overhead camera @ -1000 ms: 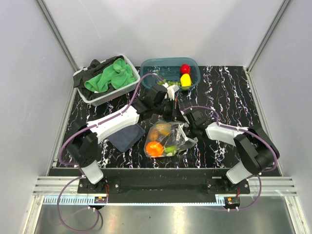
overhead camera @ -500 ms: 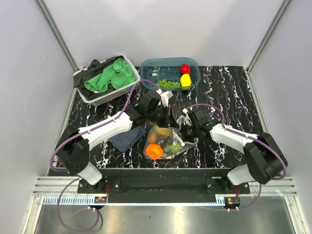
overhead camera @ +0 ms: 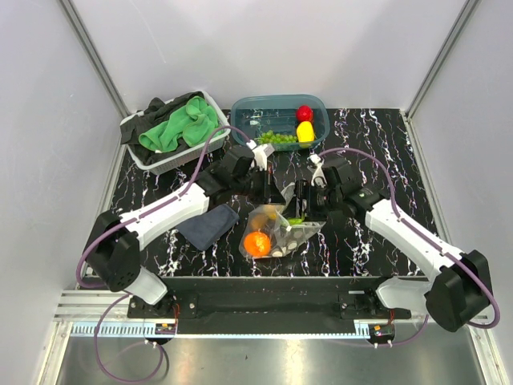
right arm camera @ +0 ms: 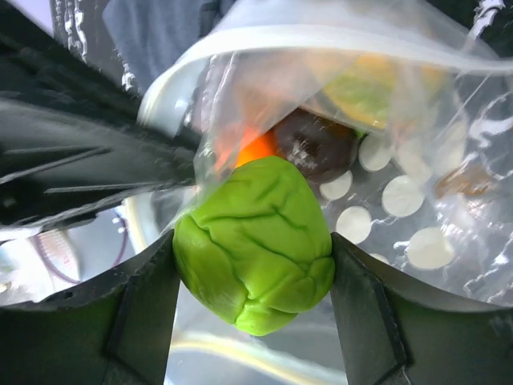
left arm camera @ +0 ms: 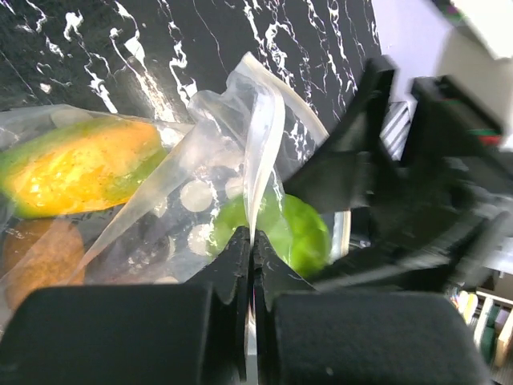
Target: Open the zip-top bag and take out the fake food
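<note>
The zip-top bag (overhead camera: 280, 233) hangs lifted at its mouth near the table's front middle; it is clear with white dots (right arm camera: 401, 196). My left gripper (overhead camera: 275, 195) is shut on a flap of the bag's mouth edge (left arm camera: 260, 136), its jaws (left arm camera: 251, 241) pinching thin plastic. My right gripper (overhead camera: 299, 205) is shut on a lime-green fake food piece (right arm camera: 255, 241) at the bag's opening, which also shows in the left wrist view (left arm camera: 300, 233). Inside the bag lie an orange (overhead camera: 256, 243), a yellow-green mango (left arm camera: 76, 164) and a dark brown piece (right arm camera: 317, 144).
A teal tub (overhead camera: 240, 108) at the back holds a red piece (overhead camera: 304, 112), a yellow piece (overhead camera: 304, 131) and green grapes (overhead camera: 275, 138). A white basket (overhead camera: 136, 152) with a green cloth stands back left. A dark blue cloth (overhead camera: 204, 226) lies left of the bag.
The right gripper has risen and shifted back, the left still holding the bag's mouth up off the table. The right gripper now holds the green piece at the opening.
</note>
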